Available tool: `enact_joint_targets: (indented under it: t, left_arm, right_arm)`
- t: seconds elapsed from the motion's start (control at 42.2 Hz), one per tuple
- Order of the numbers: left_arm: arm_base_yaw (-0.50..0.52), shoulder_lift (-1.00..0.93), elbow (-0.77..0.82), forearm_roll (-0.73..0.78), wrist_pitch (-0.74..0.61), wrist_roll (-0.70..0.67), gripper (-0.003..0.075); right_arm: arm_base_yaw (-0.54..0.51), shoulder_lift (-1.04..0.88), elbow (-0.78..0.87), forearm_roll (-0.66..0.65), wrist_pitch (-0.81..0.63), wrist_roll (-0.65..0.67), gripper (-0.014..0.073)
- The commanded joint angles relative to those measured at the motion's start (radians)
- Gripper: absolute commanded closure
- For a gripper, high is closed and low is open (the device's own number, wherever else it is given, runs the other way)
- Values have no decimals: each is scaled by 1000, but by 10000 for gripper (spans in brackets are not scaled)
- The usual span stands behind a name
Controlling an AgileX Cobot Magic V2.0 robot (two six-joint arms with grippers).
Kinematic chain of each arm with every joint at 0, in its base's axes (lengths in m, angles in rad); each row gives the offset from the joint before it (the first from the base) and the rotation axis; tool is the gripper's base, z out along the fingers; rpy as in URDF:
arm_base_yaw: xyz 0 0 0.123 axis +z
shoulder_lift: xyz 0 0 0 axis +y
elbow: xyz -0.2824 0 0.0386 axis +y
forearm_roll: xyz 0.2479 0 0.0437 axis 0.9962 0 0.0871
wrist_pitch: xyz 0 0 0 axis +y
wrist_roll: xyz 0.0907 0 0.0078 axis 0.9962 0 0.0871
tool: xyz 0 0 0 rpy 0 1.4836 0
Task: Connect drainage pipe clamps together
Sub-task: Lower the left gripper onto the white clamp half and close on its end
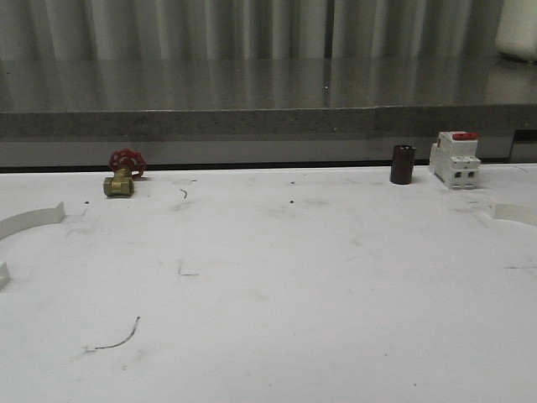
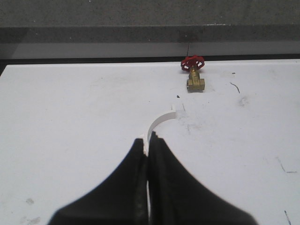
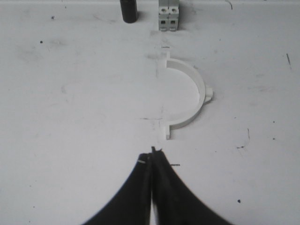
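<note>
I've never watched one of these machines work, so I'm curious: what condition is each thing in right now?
Left end effector: shut, holding nothing.
Left clamp half: lying flat on the table.
Right end effector: shut, holding nothing.
Right clamp half: lying flat on the table, untouched, not joined.
Brass valve: resting on the table.
Breaker block: standing upright.
Dark cylinder: standing upright.

The left gripper (image 2: 148, 145) is pointing toward 12 o'clock, well above the table, its black fingers (image 2: 161, 161) pressing together on nothing. The right gripper (image 3: 152, 154) is also pointing toward 12 o'clock, its fingers (image 3: 164, 176) meeting and holding nothing.
</note>
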Motion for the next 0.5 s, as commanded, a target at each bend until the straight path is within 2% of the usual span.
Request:
enact_joint_targets:
  t: [0.0,0.024,0.095,0.166,0.213,0.284,0.474]
  left_arm:
    - [-7,29,-28,-2,-72,-3,647]
    - [-7,35,-28,-2,-72,-3,626]
    - [-7,54,-30,11,-72,-3,479]
    - [-7,73,-34,11,-72,-3,350]
    - [-7,92,-42,11,-61,-3,292]
    - [-7,130,-71,11,-27,-3,266]
    - [-7,290,-193,82,67,-3,270]
  right_arm:
    - [-5,32,-32,-6,-42,-6,463]
    - [-5,37,-32,-6,-43,-6,421]
    - [-5,52,-32,-6,-48,-6,259]
    - [-5,59,-32,-6,-54,-6,148]
    - [-5,62,-32,-6,-54,-6,113]
    - [-5,62,-32,-6,-54,-6,104]
    - [-5,62,-32,-6,-54,-6,106]
